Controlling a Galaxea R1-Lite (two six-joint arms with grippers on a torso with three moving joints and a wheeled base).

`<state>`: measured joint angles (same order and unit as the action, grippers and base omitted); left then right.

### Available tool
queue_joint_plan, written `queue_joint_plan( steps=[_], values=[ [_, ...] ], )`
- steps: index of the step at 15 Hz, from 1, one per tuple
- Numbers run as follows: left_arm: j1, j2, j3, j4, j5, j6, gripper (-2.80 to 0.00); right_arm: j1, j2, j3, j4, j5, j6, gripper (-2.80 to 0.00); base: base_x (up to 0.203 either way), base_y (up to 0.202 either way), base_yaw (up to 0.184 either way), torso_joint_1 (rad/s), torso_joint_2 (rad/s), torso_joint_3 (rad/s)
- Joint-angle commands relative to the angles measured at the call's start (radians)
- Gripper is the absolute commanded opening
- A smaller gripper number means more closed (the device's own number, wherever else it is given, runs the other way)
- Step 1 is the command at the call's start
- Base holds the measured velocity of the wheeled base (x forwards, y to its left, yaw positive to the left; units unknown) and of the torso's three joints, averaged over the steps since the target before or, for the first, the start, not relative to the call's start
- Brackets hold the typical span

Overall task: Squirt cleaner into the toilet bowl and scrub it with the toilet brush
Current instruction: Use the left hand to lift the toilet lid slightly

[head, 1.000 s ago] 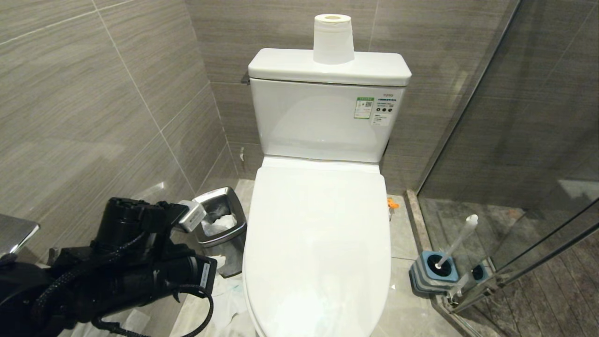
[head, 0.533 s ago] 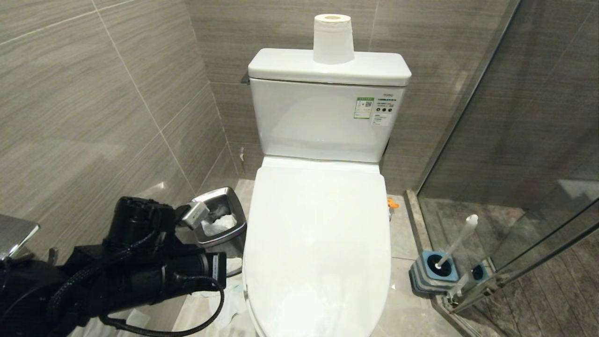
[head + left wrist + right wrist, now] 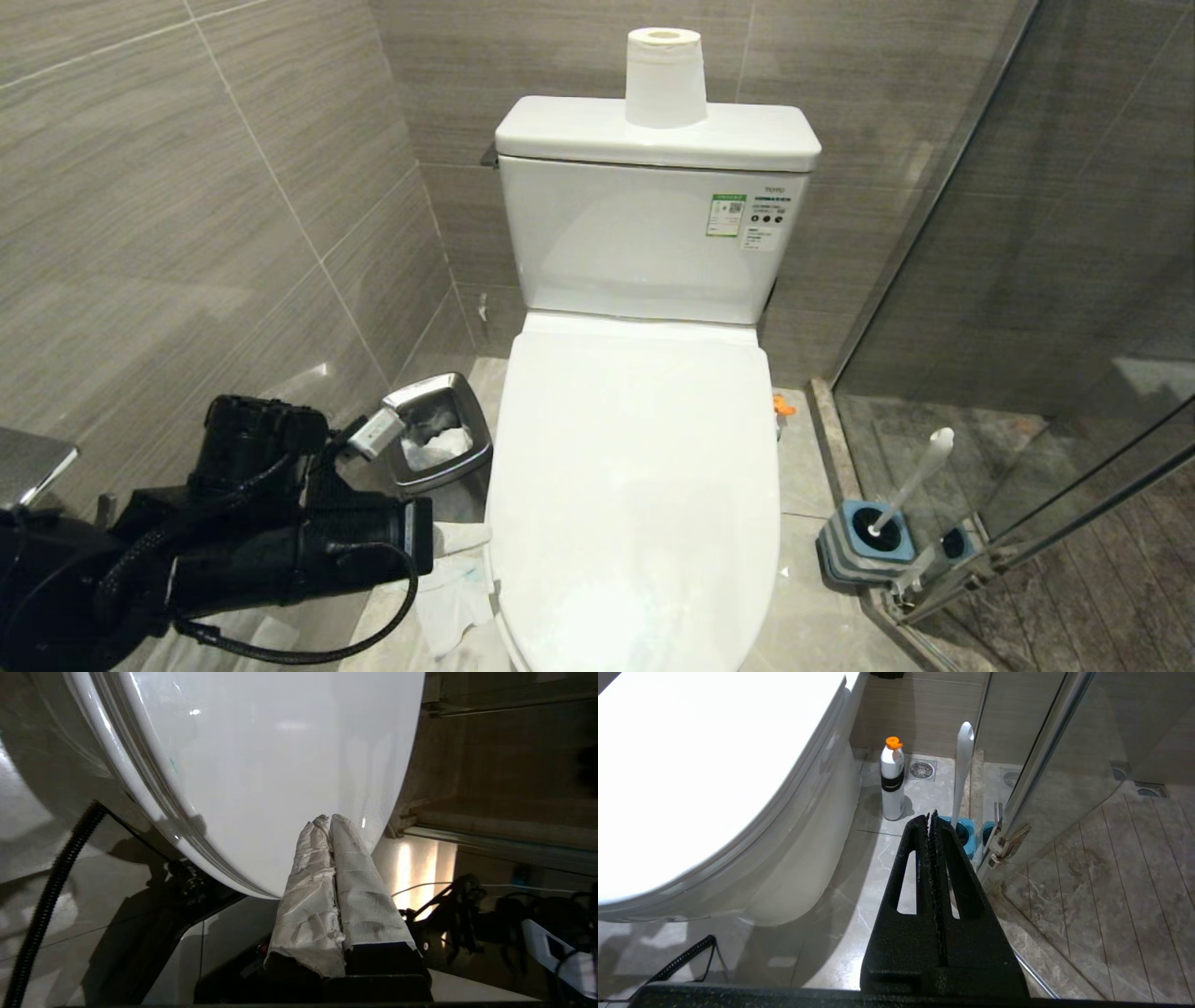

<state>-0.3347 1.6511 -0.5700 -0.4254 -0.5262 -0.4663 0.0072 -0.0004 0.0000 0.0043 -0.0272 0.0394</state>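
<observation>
Toilet bowl (image 3: 635, 485), glossy white ceramic, stays lidded; left claw (image 3: 329, 821), paper-wrapped tips pressed together, has rolled beside its front edge since before.

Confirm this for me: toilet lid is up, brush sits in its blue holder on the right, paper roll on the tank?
Not quite. In the head view the toilet lid is down, covering the bowl. The brush does sit in its blue holder on the right, and the paper roll stands on the tank.
</observation>
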Motion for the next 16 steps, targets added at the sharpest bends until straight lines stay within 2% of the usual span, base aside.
queue_joint_plan(
  steps=[1,8,10,12,13,15,16],
  values=[
    [0.058,0.002,0.001,-0.005,-0.078,-0.003,-2.8,0.0,0.0,0.002,0.0,0.0,0.001,-2.8,0.0,0.0,0.0,0.0,0.0,0.0],
    [0.239,-0.005,-0.002,-0.004,-0.435,0.0,-2.8,0.0,0.0,0.002,0.0,0.0,0.001,-2.8,0.0,0.0,0.0,0.0,0.0,0.0],
    [0.257,-0.007,0.008,-0.004,-0.446,0.016,-2.8,0.0,0.0,0.002,0.0,0.0,0.001,-2.8,0.0,0.0,0.0,0.0,0.0,0.0],
    [0.269,-0.014,0.012,0.001,-0.452,0.083,-2.8,0.0,0.0,0.002,0.0,0.0,0.001,-2.8,0.0,0.0,0.0,0.0,0.0,0.0],
    [0.27,-0.019,0.017,0.004,-0.48,0.117,-2.8,0.0,0.0,0.002,0.0,0.0,0.001,-2.8,0.0,0.0,0.0,0.0,0.0,0.0],
    [0.268,-0.018,0.022,0.012,-0.533,0.124,-2.8,0.0,0.0,0.002,0.0,0.0,0.001,-2.8,0.0,0.0,0.0,0.0,0.0,0.0],
    [0.261,-0.013,0.029,0.032,-0.538,0.127,-2.8,0.0,0.0,0.002,0.0,0.0,0.001,-2.8,0.0,0.0,0.0,0.0,0.0,0.0]
  ],
)
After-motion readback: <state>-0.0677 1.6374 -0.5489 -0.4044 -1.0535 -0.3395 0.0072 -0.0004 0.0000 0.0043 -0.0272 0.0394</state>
